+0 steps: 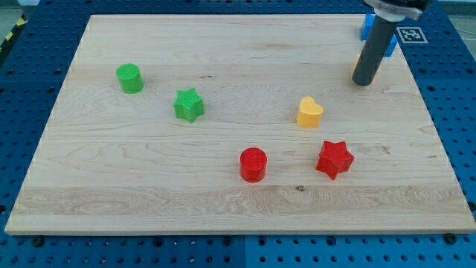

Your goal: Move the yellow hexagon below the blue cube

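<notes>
My tip rests on the board at the view's upper right. A thin yellow-orange sliver shows at the rod's left edge; it looks like a yellow block mostly hidden behind the rod, and its shape cannot be made out. A blue block sits just above it at the board's top edge, also largely hidden by the rod, with another bit of it showing on the rod's right. The tip is touching or very near the yellow sliver, just below the blue block.
A yellow heart lies below and left of the tip. A red star and a red cylinder lie lower down. A green star and a green cylinder are at the left. The wooden board sits on a blue pegboard.
</notes>
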